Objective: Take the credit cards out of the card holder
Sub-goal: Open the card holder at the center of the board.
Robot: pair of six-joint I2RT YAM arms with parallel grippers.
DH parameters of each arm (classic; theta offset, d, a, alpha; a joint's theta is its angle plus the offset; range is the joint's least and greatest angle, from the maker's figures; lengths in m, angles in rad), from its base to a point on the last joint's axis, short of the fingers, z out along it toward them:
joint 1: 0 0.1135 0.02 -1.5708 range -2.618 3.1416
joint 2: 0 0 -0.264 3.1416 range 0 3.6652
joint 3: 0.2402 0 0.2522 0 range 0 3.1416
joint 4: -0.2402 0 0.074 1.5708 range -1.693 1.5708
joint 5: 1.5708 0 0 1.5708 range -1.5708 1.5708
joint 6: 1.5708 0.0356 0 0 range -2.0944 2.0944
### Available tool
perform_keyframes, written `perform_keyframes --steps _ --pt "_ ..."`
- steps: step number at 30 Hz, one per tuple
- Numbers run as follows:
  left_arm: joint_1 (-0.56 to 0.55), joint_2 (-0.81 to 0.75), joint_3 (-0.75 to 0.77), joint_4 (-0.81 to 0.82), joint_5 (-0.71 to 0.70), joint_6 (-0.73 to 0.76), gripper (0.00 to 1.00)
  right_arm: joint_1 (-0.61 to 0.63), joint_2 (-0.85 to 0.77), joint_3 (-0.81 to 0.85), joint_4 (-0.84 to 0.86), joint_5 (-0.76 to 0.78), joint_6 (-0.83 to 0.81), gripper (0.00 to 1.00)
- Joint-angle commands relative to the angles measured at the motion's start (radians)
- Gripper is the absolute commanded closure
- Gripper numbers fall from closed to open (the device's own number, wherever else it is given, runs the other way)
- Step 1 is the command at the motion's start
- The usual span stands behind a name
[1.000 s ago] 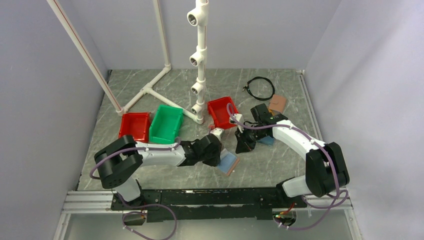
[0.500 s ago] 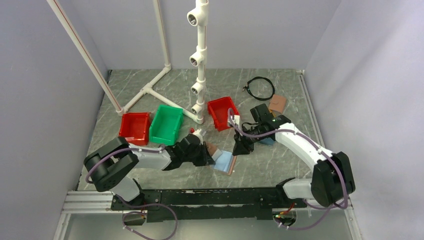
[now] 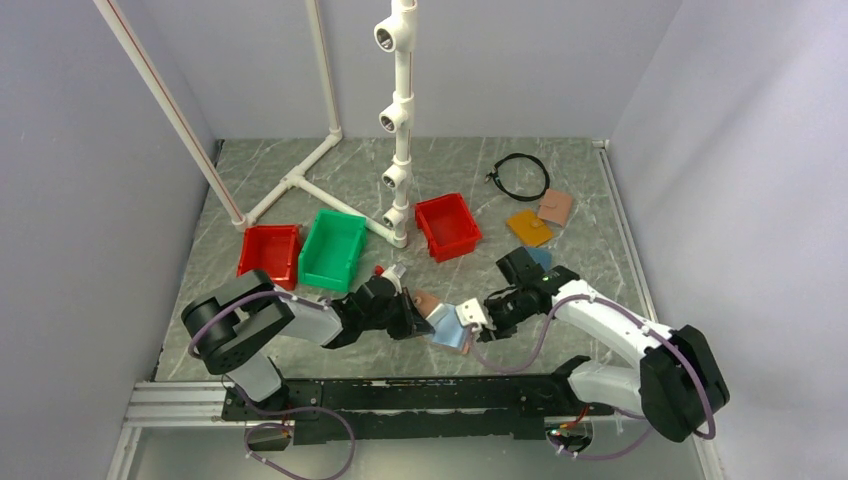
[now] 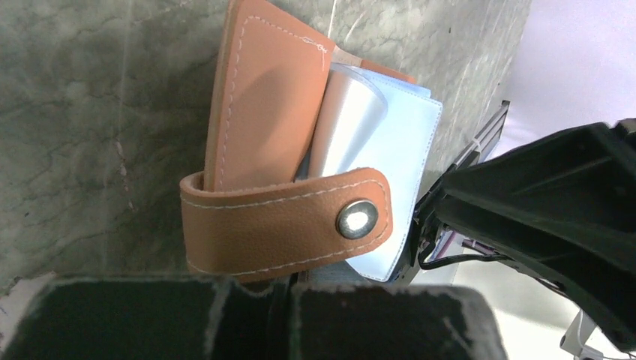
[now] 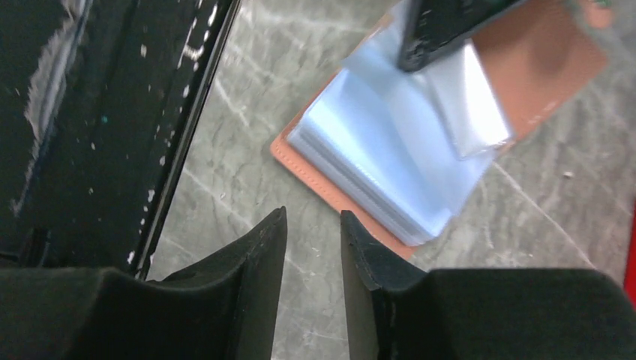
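The holder lies open on the tabletop near the front rail, between the two tools, its pale blue lining facing up. One pinkish-tan flap sticks out toward the left tool.

In the left wrist view the holder fills the frame. Its strap curls across the front with the snap unfastened, and a clear sleeve bulges up from the lining. The left tool has its fingers pressed together right at the holder's near edge (whether any leather is nipped between them cannot be told).

The right tool comes in from the other side, low over the tabletop and just beside the holder's blue half. Its own camera shows the fingers a little apart with only bare tabletop in the narrow gap at the right tool, just short of the holder's stitched corner. The left tool sits on the far side of the lining there.

The cards cannot be picked out from the sleeves in any view.

Farther back stand two red bins, a green bin and three other wallets: orange, brown and teal.
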Motion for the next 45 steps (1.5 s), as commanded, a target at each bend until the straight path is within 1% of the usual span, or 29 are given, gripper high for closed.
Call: perform_keyframes --steps 1,4,6,13,17,20,22,27,29,32,36,41,45 --pt "0.0 -0.018 0.028 -0.097 -0.02 0.042 1.0 0.048 0.019 -0.032 0.077 0.108 -0.151 0.67" --pt "0.0 -0.026 0.033 -0.125 -0.026 0.057 1.0 0.084 0.047 -0.026 0.112 0.154 -0.119 0.72" --pt "0.0 -0.026 0.031 -0.122 -0.025 0.058 1.0 0.109 0.067 -0.024 0.13 0.177 -0.104 0.74" --pt "0.0 -0.001 0.033 -0.082 -0.002 0.061 0.99 0.161 0.106 -0.023 0.201 0.254 -0.034 0.75" --pt "0.0 0.01 0.04 -0.075 0.013 0.066 0.96 0.172 0.105 -0.014 0.233 0.262 0.011 0.73" --pt "0.0 0.014 0.044 -0.08 0.019 0.072 0.89 0.176 0.095 -0.01 0.238 0.24 0.03 0.66" --pt "-0.001 0.012 0.047 -0.084 0.023 0.077 0.8 0.176 0.089 -0.002 0.225 0.206 0.042 0.6" --pt "0.0 0.005 0.048 -0.071 0.034 0.085 0.66 0.175 0.078 0.018 0.205 0.153 0.057 0.54" --pt "-0.001 0.003 0.048 -0.06 0.041 0.09 0.61 0.176 0.075 0.023 0.194 0.129 0.056 0.52" --pt "0.0 0.006 0.054 -0.051 0.052 0.098 0.56 0.176 0.076 0.032 0.176 0.093 0.054 0.51" --pt "0.0 0.018 0.065 -0.042 0.063 0.111 0.47 0.176 0.079 0.037 0.177 0.084 0.066 0.49" --pt "0.0 0.022 0.069 -0.011 0.074 0.119 0.35 0.176 0.086 0.042 0.175 0.067 0.078 0.48" --pt "0.0 0.008 0.07 -0.003 0.074 0.129 0.22 0.176 0.095 0.049 0.169 0.046 0.083 0.48"
